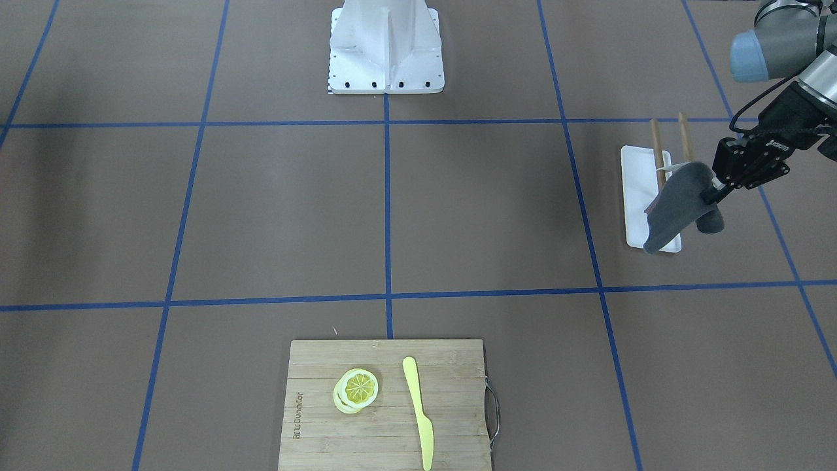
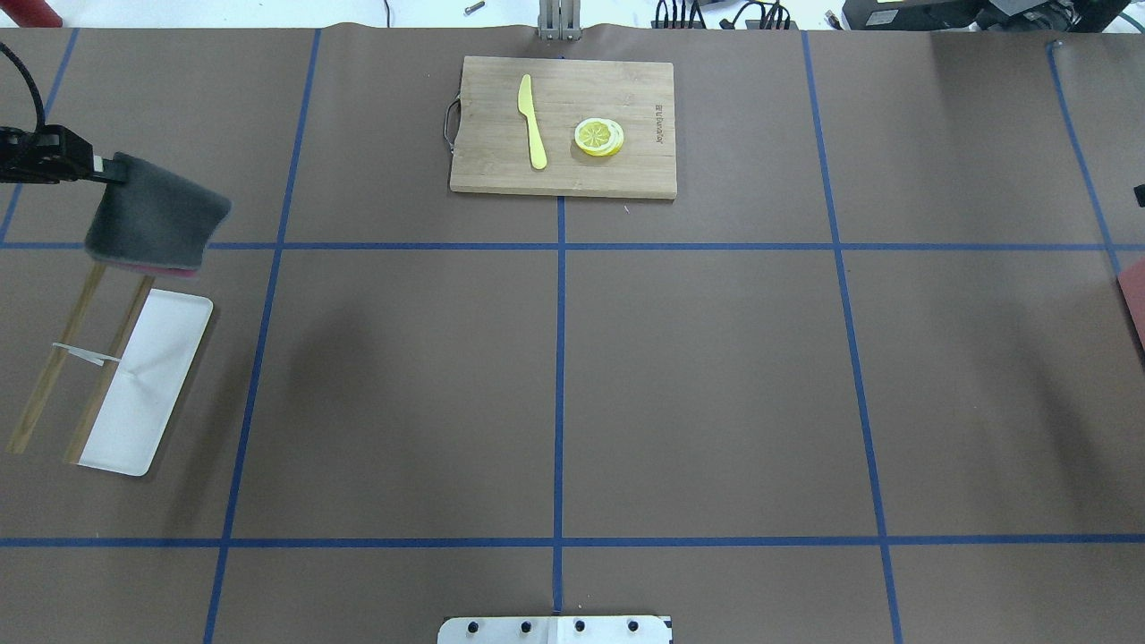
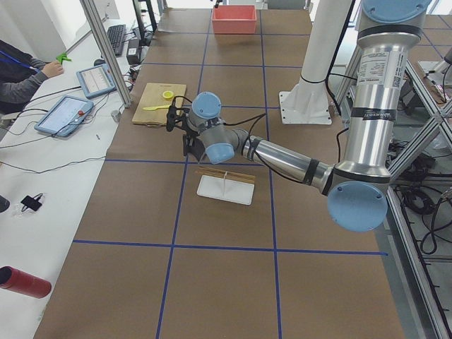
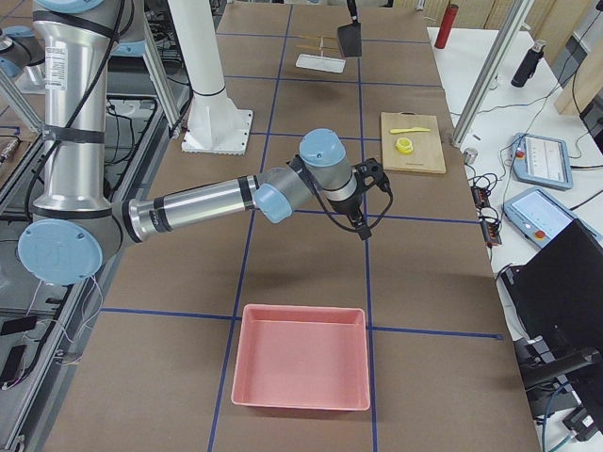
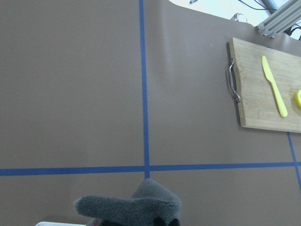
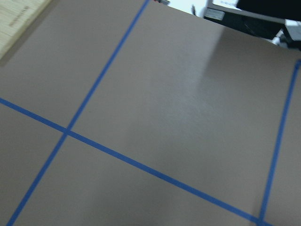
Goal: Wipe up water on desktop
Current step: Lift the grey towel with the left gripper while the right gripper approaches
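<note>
The left claw [image 2: 112, 168] is clamped on one edge of a grey cloth [image 2: 156, 215], which hangs free in the air at the upper left of the overhead view. It is clear of the desk [image 2: 716, 358] and sits just above the far end of a white tray [image 2: 148, 385] and a pair of chopsticks [image 2: 45, 385]. The desk fills the whole frame, brown with blue tape lines. I see no puddle or wet sheen on it for certain, only soft darker patches that look like shadows. So the cloth is picked up, which seems to be the first step done. The wiping itself is not begun: the cloth has yet to come down and be dragged over the wet spot, wherever that lies. The right claw [image 4: 365, 234] shows only in the side view, high over the middle of the desk, and I cannot tell whether it is apart or together. A board [image 2: 501, 170] with a knife [image 2: 531, 121] and lemon slices [image 2: 599, 136] sits at top centre.
</note>
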Controlling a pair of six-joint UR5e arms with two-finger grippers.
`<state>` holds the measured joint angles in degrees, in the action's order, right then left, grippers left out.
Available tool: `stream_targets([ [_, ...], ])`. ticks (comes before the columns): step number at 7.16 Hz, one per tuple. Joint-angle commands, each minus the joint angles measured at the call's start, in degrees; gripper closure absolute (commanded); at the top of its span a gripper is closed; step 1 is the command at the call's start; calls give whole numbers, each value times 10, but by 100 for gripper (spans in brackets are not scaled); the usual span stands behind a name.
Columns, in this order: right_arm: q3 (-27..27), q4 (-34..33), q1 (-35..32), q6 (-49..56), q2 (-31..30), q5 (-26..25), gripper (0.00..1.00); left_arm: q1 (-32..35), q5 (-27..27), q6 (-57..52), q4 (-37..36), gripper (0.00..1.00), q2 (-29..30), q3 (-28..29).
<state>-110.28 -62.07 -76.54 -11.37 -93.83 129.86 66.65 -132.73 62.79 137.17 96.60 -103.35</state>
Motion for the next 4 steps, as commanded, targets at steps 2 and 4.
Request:
stream_targets([
  [2, 2, 45, 116, -1, 96, -2, 0, -48, -1, 63, 0, 100, 95, -2],
  [4, 0, 48, 158, 4, 151, -21, 0, -100, 41, 183, 2, 100, 154, -7],
])
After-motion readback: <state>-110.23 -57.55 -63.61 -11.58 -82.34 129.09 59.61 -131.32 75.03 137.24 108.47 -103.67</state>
